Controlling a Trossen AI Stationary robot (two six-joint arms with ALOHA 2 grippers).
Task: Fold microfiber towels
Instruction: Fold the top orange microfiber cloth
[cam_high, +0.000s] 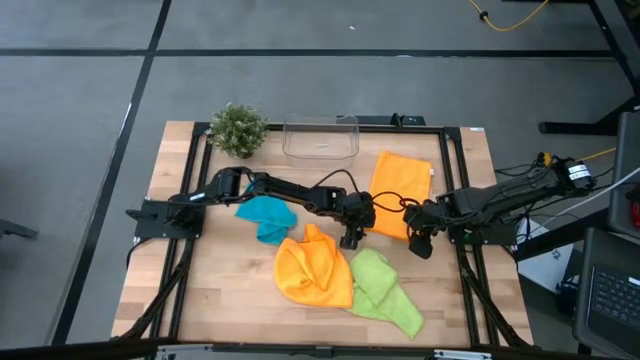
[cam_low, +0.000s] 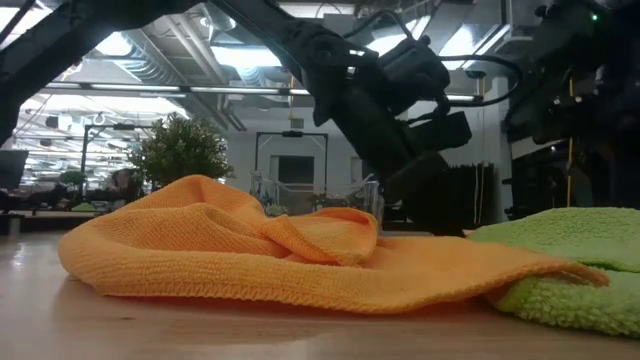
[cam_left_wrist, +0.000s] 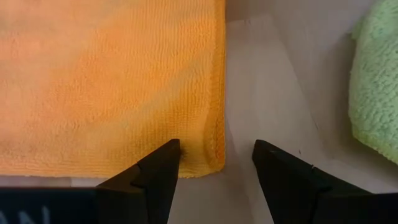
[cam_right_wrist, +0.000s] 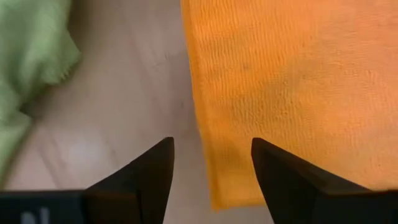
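Orange first: your flat orange towel lies spread on the wooden table, toward its right side, to the right of the clear tub and a little nearer the front, and both arms are down at its near edge. Your left gripper has reached across the middle of the table to the towel's near left corner; in the left wrist view the fingers stand apart with that corner sitting between them, nothing pinched. Your right gripper hangs over the near right corner, and the right wrist view shows the same story, fingers spread wide, straddling the towel's edge with bare wood on one side, holding nothing. Look around the rest: the teal towel is bunched up to the left of centre, partly under your left arm. The second orange towel sits crumpled at the front middle, and in the low view it fills the foreground as a rumpled heap. The green towel lies just beside it on the right, touching it, also crumpled. The potted plant stands at the back edge, left of the tub.
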